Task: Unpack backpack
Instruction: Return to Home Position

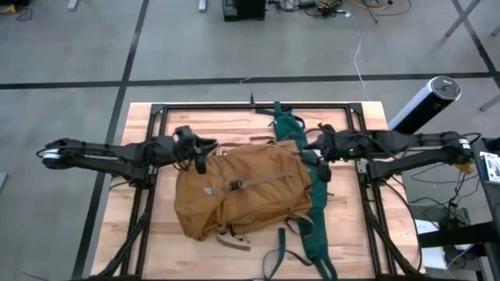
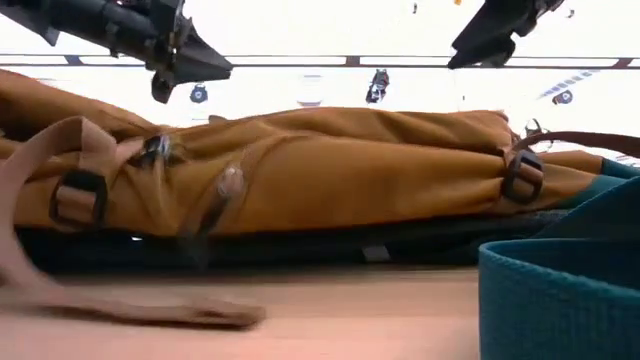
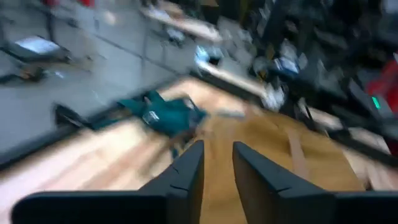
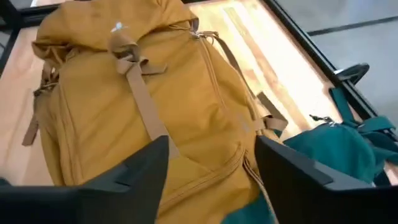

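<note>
The wooden table (image 1: 219,125) carried the backpack (image 1: 242,191), which lay flat at its middle with the flap strapped down. The pack's green straps (image 1: 316,222) spilled along its right side and far edge. A grey cylinder (image 1: 426,100) stood off the table's far right corner. The left gripper (image 1: 200,156) hung over the pack's far left corner, its 2 fingers a narrow gap apart and empty. The right gripper (image 1: 312,146) hovered above the green straps, fingers half open, holding nothing.
</note>
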`<move>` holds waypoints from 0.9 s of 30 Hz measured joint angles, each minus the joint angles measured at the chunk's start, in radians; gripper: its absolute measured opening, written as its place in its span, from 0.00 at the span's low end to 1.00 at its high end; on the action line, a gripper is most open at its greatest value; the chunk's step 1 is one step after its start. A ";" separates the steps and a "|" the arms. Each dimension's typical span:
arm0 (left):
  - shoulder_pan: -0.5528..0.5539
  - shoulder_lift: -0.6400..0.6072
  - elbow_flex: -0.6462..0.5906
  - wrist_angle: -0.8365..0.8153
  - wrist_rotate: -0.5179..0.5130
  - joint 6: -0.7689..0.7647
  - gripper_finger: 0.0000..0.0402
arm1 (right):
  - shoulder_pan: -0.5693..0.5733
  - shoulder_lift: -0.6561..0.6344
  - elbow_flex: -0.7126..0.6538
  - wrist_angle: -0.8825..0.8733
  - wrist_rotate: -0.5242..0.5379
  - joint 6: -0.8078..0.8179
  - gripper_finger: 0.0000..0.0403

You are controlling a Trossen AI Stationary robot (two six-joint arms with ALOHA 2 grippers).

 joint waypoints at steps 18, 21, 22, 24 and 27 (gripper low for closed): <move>-0.029 -0.170 -0.038 -0.068 0.155 0.069 0.34 | -0.018 -0.213 0.016 -0.125 -0.174 -0.097 0.77; -0.052 -0.265 -0.073 -0.058 0.162 0.132 0.35 | -0.016 -0.371 -0.051 -0.109 -0.176 -0.051 0.76; -0.056 -0.291 -0.090 -0.041 0.162 0.155 0.35 | -0.016 -0.433 -0.076 -0.099 -0.181 -0.033 0.76; -0.061 -0.338 -0.126 -0.010 0.163 0.180 0.36 | -0.016 -0.551 -0.135 -0.055 -0.176 0.013 0.76; -0.066 -0.413 -0.200 0.048 0.196 0.198 0.36 | -0.016 -0.723 -0.255 0.074 -0.173 0.067 0.75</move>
